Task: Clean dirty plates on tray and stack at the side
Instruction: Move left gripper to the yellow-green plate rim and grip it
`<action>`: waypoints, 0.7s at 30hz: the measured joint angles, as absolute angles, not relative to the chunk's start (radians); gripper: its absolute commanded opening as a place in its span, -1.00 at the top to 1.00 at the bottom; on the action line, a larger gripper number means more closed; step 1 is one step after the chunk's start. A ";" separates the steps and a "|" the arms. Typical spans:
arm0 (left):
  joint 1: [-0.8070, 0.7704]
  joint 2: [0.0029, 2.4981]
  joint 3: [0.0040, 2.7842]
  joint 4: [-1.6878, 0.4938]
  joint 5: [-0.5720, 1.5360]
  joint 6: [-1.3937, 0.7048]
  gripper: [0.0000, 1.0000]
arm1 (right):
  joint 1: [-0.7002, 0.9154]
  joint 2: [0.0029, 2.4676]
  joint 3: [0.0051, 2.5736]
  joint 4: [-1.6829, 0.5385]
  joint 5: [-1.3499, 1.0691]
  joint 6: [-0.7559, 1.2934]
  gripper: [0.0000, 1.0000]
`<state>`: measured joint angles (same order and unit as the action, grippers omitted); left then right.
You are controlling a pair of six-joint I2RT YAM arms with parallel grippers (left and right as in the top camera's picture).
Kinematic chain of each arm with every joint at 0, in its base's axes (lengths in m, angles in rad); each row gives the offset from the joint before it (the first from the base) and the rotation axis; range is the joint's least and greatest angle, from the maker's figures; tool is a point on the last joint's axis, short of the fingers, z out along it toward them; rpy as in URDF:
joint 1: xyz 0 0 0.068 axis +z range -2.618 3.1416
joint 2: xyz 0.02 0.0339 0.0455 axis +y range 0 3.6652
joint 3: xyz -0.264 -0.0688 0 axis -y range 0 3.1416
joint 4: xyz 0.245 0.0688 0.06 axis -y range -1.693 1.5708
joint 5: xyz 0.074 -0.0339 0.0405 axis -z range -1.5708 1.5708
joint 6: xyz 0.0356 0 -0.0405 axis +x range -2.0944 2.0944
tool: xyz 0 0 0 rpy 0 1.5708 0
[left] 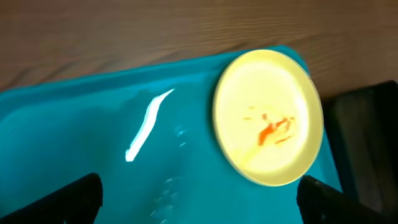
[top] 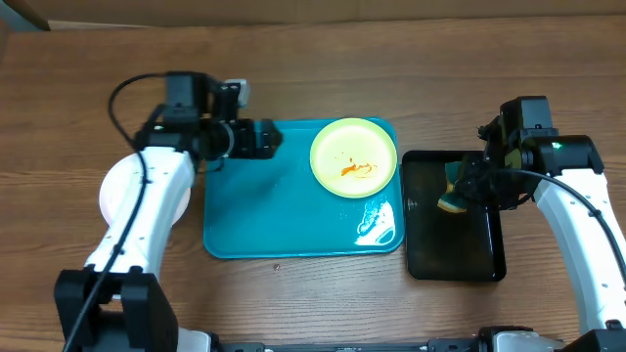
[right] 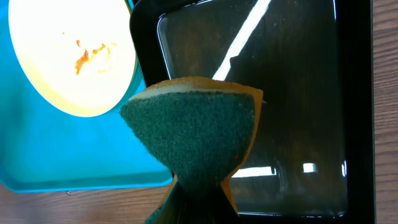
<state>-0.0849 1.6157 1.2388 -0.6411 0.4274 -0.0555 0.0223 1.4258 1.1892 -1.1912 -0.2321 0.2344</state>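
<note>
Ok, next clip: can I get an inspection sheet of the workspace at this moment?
Surface: wooden table.
Job's things: blue tray holds one yellow plate, smeared orange-red; white plate left of tray, partly under arm.
Clutter: black tray, glossy inside.
Grippers: left gripper open over blue tray's rim; right gripper shut on sponge over black tray.
Cables: black cable looping off left arm.
Surroundings: pale strip beyond table's far edge.

We count one pale yellow-green plate (top: 354, 156), one turquoise tray (top: 264, 220), one black tray (top: 460, 249), one sponge (top: 453, 200), and two arms: left arm (top: 137, 220), right arm (top: 577, 210). The white plates (top: 179, 200) are partly hidden, so we cannot count them.
</note>
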 measured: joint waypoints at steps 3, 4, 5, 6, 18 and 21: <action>-0.172 1.616 1.239 -0.604 0.384 -0.057 -1.00 | 0.022 1.426 1.189 -1.192 -0.233 0.235 0.92; -0.202 1.617 1.240 -0.597 0.364 -0.056 -1.00 | 0.022 1.426 1.189 -1.191 -0.233 0.235 0.92; -0.226 1.620 1.246 -0.597 0.347 -0.056 -1.00 | 0.022 1.426 1.189 -1.190 -0.232 0.235 0.92; -0.250 1.627 1.257 -0.598 0.330 -0.056 -1.00 | 0.022 1.426 1.189 -1.191 -0.233 0.234 0.92; -0.360 1.885 1.382 -0.574 0.154 -0.056 -0.93 | 0.022 1.426 1.189 -1.190 -0.232 0.235 0.92; -0.360 1.952 1.382 -0.575 0.153 -0.063 -0.76 | 0.022 1.426 1.189 -1.191 -0.232 0.234 0.92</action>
